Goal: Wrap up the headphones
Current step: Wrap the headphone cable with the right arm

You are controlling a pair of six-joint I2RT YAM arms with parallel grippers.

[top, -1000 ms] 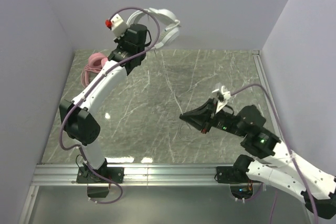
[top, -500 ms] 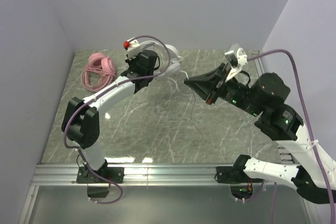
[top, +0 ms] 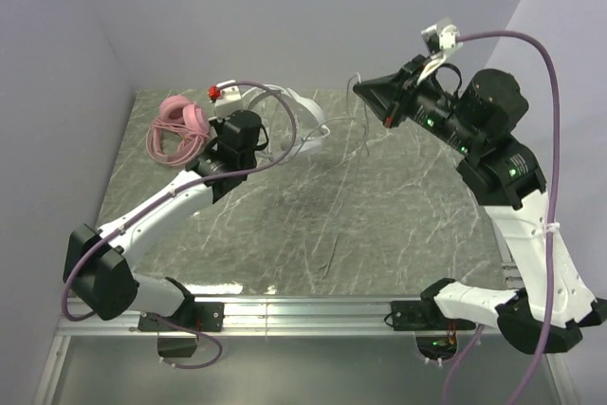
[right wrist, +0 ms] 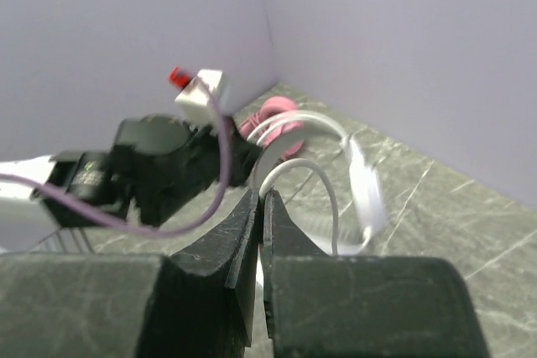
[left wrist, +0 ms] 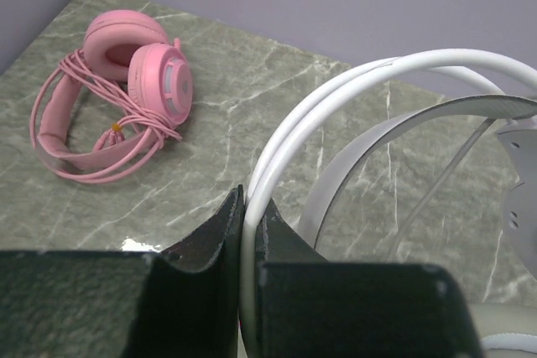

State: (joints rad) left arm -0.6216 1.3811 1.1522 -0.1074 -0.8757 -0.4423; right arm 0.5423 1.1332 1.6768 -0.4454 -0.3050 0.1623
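currently the white headphones (top: 302, 113) sit toward the back of the counter (top: 398, 225), a little left of centre. their slim white headband is pinched in the left gripper (left wrist: 249, 207), whose jaws are closed tight on the band. in the left wrist view the band arcs up and away to the right. whether an earcup rests on the marble i cannot tell. a thin cable (right wrist: 329, 186) loops out from the right gripper (right wrist: 261, 199), whose jaws are pressed almost together on it. that gripper is raised over the back right part of the counter, apart from the headset, and points left. the pink headphones (top: 175, 130) lie flat near the back left corner, just left of the left gripper, with their pink cable bundled loosely across the earcups and band.
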